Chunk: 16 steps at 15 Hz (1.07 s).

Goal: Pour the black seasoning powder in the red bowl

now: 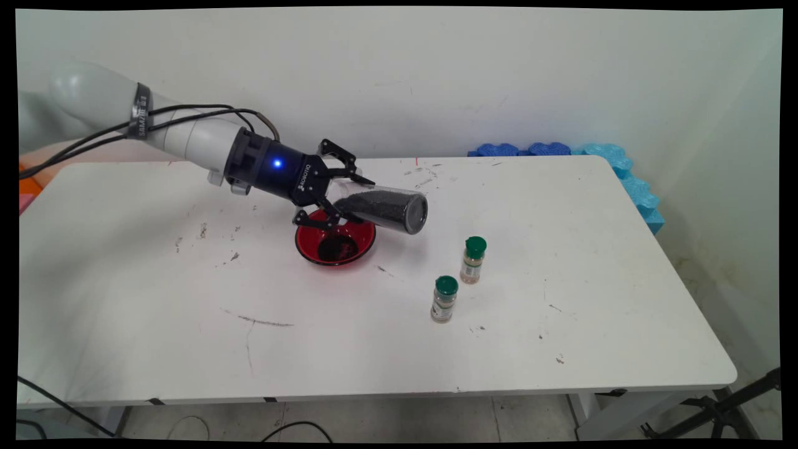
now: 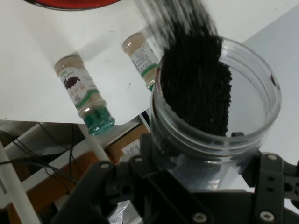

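Your hand [image 1: 341,194] clamps a clear plastic jar of black grains [image 1: 381,208], tipped sideways just above the red bowl [image 1: 335,243] on the counter [image 1: 561,312]; some grains already lie inside the bowl.

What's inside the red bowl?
A dark heap of black grains lies in the red bowl. The gripper and its clear jar cover the bowl's far side.

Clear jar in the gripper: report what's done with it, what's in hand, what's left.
Done: dark grains already lie in the red bowl. In hand: the gripper holds the clear jar tilted on its side above the bowl's right edge, and it is part full of black grains. Left: those grains remain inside; the two green-capped spice bottles stand untouched.
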Tool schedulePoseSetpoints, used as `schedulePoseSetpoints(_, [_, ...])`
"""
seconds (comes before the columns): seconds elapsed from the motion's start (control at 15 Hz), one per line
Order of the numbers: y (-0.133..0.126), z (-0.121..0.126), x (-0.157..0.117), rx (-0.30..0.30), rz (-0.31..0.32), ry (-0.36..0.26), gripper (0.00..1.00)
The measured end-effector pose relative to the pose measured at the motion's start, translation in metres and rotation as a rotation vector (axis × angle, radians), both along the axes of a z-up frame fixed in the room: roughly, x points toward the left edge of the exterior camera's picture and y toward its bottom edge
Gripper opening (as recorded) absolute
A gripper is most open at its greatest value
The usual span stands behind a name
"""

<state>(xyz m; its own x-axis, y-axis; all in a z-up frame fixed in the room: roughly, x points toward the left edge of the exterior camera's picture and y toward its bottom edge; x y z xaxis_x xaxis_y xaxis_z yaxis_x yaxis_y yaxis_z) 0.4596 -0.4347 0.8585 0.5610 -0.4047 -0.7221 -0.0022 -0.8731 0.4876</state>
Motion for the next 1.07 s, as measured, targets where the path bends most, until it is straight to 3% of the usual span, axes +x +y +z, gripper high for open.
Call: schedulePoseSetpoints(1.07, [-0.0039, -0.0025, 0.0028, -0.014, 0.025, -0.005, 0.00])
